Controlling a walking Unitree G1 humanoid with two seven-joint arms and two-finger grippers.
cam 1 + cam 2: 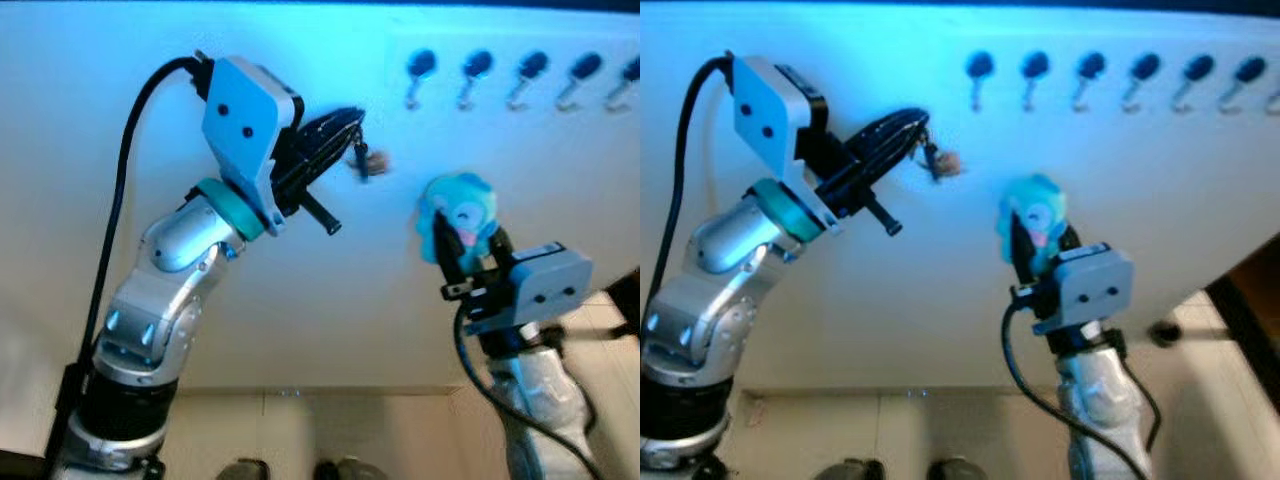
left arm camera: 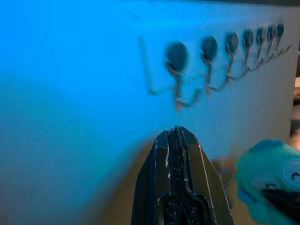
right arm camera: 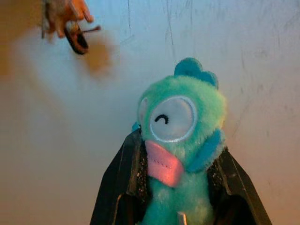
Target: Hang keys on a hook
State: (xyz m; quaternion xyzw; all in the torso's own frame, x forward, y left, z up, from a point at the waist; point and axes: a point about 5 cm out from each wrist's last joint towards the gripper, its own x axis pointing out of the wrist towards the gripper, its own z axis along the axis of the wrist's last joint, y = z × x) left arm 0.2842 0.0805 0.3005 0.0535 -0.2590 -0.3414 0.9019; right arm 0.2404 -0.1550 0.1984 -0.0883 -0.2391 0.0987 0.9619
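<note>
In the left eye view, the left gripper (image 1: 352, 135) sits raised in the upper middle of the frame against a white wall (image 1: 300, 300), its black fingers pressed together, with a small brownish object (image 1: 368, 163) blurred at their tips, possibly a key ring. To the lower right, the right gripper (image 1: 452, 235) clasps a turquoise plush keychain toy (image 1: 458, 215), below a row of wall hooks (image 1: 520, 80) running along the upper right. In the right eye view, the same hooks span the right half of the top of the frame. In the left wrist view, the closed fingers (image 2: 178, 159) point up at the nearest hook (image 2: 180, 75). In the right wrist view, the black fingers (image 3: 126, 183) grip both sides of the toy's body, mid-frame.
</note>
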